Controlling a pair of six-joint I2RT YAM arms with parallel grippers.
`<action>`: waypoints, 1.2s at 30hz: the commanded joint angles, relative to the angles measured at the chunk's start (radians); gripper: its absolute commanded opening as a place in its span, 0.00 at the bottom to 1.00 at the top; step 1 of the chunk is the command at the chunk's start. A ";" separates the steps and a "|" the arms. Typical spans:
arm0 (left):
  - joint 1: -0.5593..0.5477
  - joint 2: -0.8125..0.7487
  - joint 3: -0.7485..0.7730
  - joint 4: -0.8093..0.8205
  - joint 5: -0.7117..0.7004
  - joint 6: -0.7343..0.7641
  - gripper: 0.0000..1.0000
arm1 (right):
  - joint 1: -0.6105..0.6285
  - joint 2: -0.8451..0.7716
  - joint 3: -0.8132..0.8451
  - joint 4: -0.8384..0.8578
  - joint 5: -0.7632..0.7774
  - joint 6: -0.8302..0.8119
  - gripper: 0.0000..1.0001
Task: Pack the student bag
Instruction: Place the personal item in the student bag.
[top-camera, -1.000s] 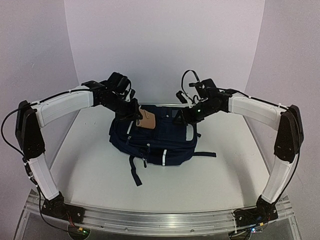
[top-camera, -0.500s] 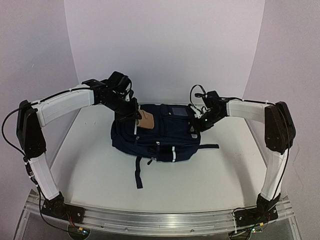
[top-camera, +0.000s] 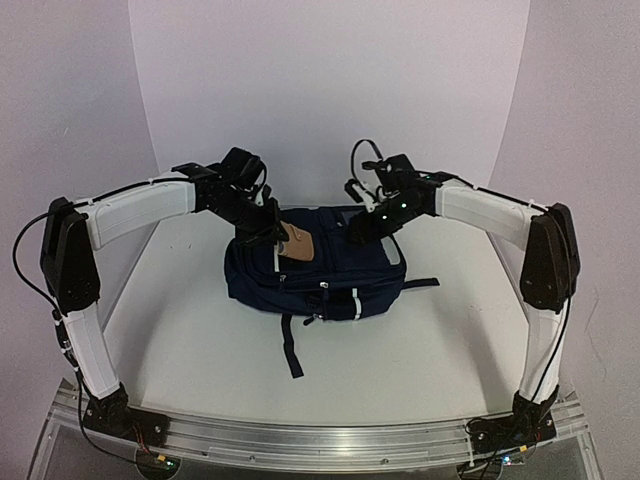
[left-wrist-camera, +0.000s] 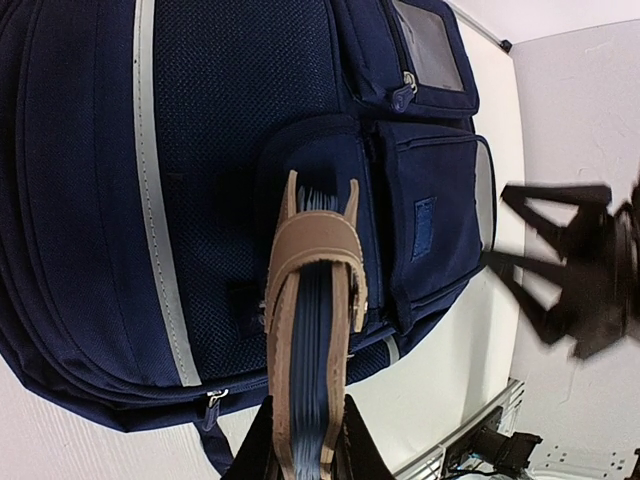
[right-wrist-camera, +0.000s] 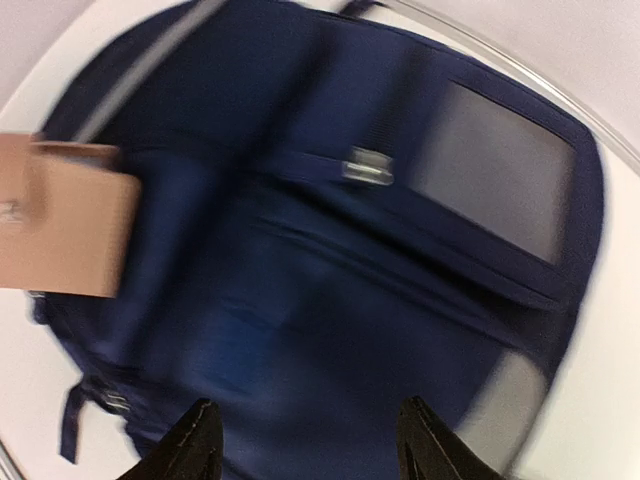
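The student bag (top-camera: 330, 280) lies flat on the white table, dark navy with pale stripes and black straps. My left gripper (top-camera: 272, 233) is shut on a tan leather-covered notebook (top-camera: 298, 243) and holds it just over the bag's upper left. In the left wrist view the notebook (left-wrist-camera: 312, 290) stands edge-on, blue pages between tan covers, clamped between the fingers of that gripper (left-wrist-camera: 305, 445) above the bag (left-wrist-camera: 220, 140). My right gripper (top-camera: 362, 226) hovers open over the bag's upper right. In the blurred right wrist view the right gripper (right-wrist-camera: 305, 440) has nothing between its fingers, with the bag (right-wrist-camera: 340, 260) and notebook (right-wrist-camera: 65, 215) below.
White walls close in the table (top-camera: 190, 340) at the back and both sides. A black strap (top-camera: 290, 350) trails from the bag toward the near edge, and another strap (top-camera: 420, 284) lies to the right. The metal rail (top-camera: 320, 440) with the arm bases runs along the front.
My right gripper swung out to the bag's right side, then came back over its upper right. The bag shifted slightly right. The left gripper kept its hold on the notebook.
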 joint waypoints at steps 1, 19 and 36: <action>-0.002 0.035 0.010 0.003 0.010 0.002 0.00 | 0.109 0.000 0.063 -0.007 0.121 0.057 0.59; -0.001 -0.009 -0.035 0.008 -0.024 -0.009 0.00 | 0.165 0.212 0.151 -0.014 0.326 0.101 0.31; -0.010 -0.072 -0.071 0.261 0.098 -0.002 0.00 | 0.111 0.041 0.194 -0.043 0.070 0.164 0.00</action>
